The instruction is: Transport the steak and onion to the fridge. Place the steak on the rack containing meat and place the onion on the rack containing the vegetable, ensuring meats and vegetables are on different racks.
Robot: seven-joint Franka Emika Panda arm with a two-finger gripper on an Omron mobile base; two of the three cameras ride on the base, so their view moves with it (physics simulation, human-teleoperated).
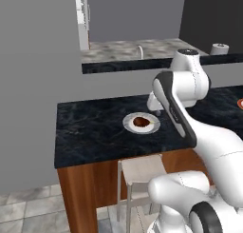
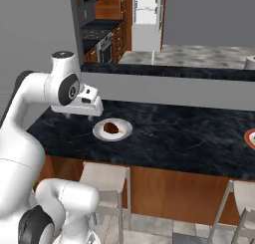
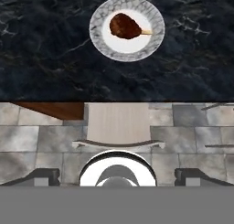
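Observation:
The steak (image 1: 140,121) (image 2: 111,127) (image 3: 124,26), a dark red-brown lump with a pale stub, lies on a round grey-rimmed plate (image 1: 129,126) (image 2: 126,133) (image 3: 98,33) on the black marble counter. My gripper (image 2: 79,117) (image 3: 118,176) hovers above the counter's near edge, just left of the plate in the right base view. It is open, with nothing between its fingertips (image 3: 45,175). Far back stands the fridge (image 2: 146,19), light grey with a white inside; its racks are too small to tell apart. The onion is out of view.
A second plate (image 1: 240,103) (image 2: 250,137) with an orange-red rim is cut off at the counter's right end. Wooden stools (image 1: 140,170) (image 2: 105,179) (image 3: 118,122) stand under the counter's front edge. Behind is another counter with a faucet (image 1: 140,50) and a white roll (image 1: 219,49).

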